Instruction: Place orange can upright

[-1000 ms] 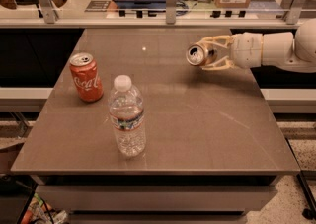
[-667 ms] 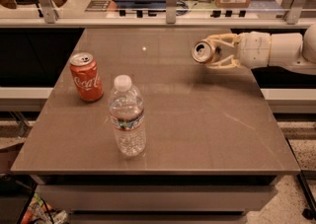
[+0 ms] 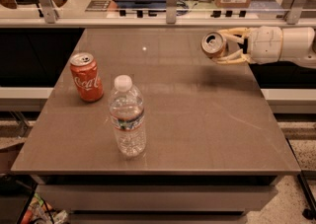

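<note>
— Where is the orange can (image 3: pixel 213 44)?
— It lies on its side in the air over the table's (image 3: pixel 207 119) far right edge, silver top facing the camera. The gripper (image 3: pixel 221 46) is clamped on it, one finger above and one below. Both have shifted right and a little farther back than a second ago.
— What's around it?
— A red can (image 3: pixel 86 76) stands upright at the left. A capped clear water bottle (image 3: pixel 128 117) stands just beside it, nearer the front. Both are well apart from the gripper.

At right, gripper (image 3: pixel 220 46) covers a little of orange can (image 3: pixel 213 43); arm (image 3: pixel 296 45) cropped
</note>
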